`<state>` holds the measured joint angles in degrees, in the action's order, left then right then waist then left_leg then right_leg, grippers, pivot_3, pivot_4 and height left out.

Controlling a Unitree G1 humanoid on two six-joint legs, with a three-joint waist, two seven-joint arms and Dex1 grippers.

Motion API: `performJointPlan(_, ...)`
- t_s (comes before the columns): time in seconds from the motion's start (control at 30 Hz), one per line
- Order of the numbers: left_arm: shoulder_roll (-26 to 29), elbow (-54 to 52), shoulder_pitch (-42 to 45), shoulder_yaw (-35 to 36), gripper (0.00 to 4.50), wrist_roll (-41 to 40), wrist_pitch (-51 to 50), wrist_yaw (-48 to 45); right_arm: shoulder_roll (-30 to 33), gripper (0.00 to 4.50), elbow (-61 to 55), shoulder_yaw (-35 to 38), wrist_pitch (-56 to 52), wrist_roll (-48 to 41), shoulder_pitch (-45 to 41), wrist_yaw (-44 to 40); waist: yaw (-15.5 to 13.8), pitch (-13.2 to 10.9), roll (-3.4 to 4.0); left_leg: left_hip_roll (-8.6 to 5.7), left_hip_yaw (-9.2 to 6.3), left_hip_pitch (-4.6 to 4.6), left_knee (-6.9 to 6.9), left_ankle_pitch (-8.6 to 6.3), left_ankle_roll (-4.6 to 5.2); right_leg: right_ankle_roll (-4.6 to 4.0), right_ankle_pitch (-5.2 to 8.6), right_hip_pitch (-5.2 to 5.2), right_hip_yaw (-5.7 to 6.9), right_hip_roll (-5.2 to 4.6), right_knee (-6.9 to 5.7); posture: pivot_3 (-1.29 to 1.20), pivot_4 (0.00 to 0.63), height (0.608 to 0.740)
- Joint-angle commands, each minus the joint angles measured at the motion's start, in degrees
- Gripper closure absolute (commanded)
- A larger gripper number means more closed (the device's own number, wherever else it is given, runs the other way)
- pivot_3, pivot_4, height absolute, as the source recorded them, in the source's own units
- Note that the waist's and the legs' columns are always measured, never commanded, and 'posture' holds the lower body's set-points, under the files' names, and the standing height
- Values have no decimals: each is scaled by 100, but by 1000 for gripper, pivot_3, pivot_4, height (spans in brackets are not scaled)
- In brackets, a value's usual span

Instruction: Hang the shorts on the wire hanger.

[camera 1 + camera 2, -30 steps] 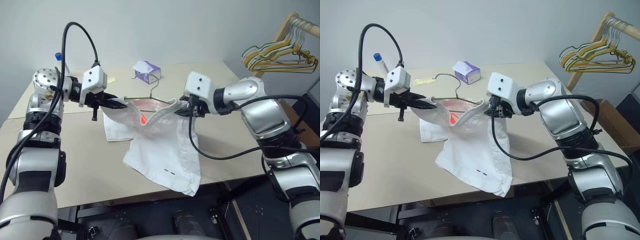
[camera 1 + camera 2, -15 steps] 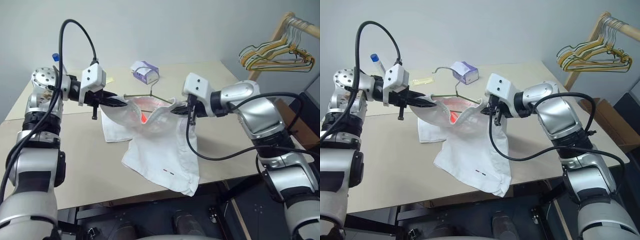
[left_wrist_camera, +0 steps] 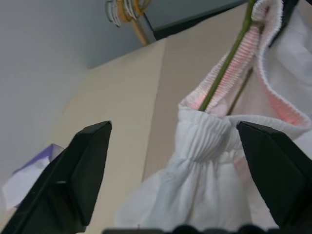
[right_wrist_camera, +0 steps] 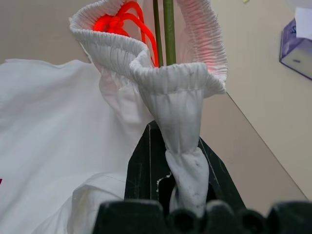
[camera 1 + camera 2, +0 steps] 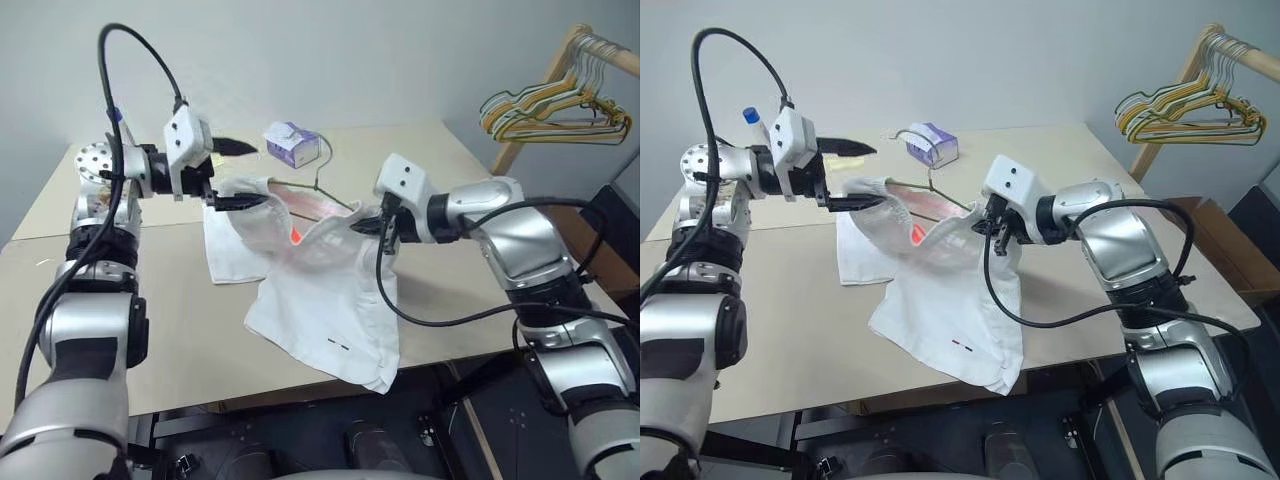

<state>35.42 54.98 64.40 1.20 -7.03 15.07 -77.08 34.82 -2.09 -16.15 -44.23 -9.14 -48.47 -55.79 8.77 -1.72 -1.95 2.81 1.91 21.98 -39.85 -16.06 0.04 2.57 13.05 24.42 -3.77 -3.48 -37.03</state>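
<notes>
Partly done: wire hanger (image 4: 168, 29) threaded inside the shorts (image 5: 320, 300) waistband, raised over the counter (image 5: 180, 310). Right tool (image 4: 181, 192) clamped on waistband; left tool (image 5: 232, 172) spread apart, seemingly released. Remaining: carrying the hung shorts to the rack.

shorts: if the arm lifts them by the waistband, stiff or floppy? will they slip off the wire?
Likely floppy: the shorts sag and fold over the table edge. Probably light: the right end effector bunches the thin waistband into a narrow twist. They might slide: the wire hanger is thin and smooth, and the left end effector stands open.
</notes>
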Motion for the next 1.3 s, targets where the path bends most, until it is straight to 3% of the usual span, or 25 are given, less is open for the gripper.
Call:
performJointPlan(0.03, 88, 117, 287, 153, 56, 60, 58, 573, 48, 4500, -378, 537, -465, -117, 119, 416, 6, 0, 0, 0, 0, 0, 0, 0, 0, 0, 0, 0, 0, 0, 0, -129, 0, 740)
performJointPlan(0.17, 122, -266, -64, 238, 56, -227, 109, 232, -27, 4500, -871, 979, -1630, -200, 327, 1130, 32, 0, 0, 0, -1, -1, 1, 0, 0, 0, 0, -1, 0, -1, -1, -156, 0, 740)
performJointPlan(0.27, -26, -1080, -535, 468, 56, -879, -454, -172, -97, 4500, -1487, 1434, -2623, -246, 558, 1656, 88, 1, 2, 2, -1, 0, 2, 0, 0, 0, 0, 0, 0, -1, -4, -174, 0, 740)
performJointPlan(0.5, -480, -2728, -1416, 507, 56, -1382, -1249, 329, -504, 4500, -2339, 2798, -4774, 95, 781, 2991, 163, 2, 3, 0, -11, 3, -6, 0, 0, 3, -2, -4, 1, -5, -4, -232, 0, 740)
performJointPlan(0.8, -952, -3932, -1894, 574, 56, -1985, -1974, 762, -788, 4500, -2148, 3809, -4827, 1028, 1210, 4792, 503, 11, 19, -3, -16, -1, -3, 0, 0, 4, -2, -9, -5, -8, 26, -305, 0, 740)
performJointPlan(1.0, -996, -4389, -2153, 528, 56, -2270, -2198, 737, -1289, 4500, -1763, 4514, -4827, 2141, 521, 5955, 925, 45, 97, -7, -37, -16, 3, 0, 0, 5, -2, -15, -30, -7, 20, -308, 0, 740)
performJointPlan(1.1, -1026, -4491, -2214, 488, 56, -2245, -2212, 856, -1130, 4500, -1532, 4453, -4827, 2543, 208, 6351, 1044, 45, 118, -11, -38, -42, 8, 0, 0, 10, 1, -37, -36, -8, 17, -298, 0, 740)
performJointPlan(1.3, -974, -4842, -2394, 485, 56, -2440, -2420, 879, -938, 4500, -717, 4756, -4668, 2536, -799, 6507, 1263, 41, 126, -12, -37, -87, 27, -2, 3, 16, 6, -104, -42, -7, 34, -282, 0, 740)
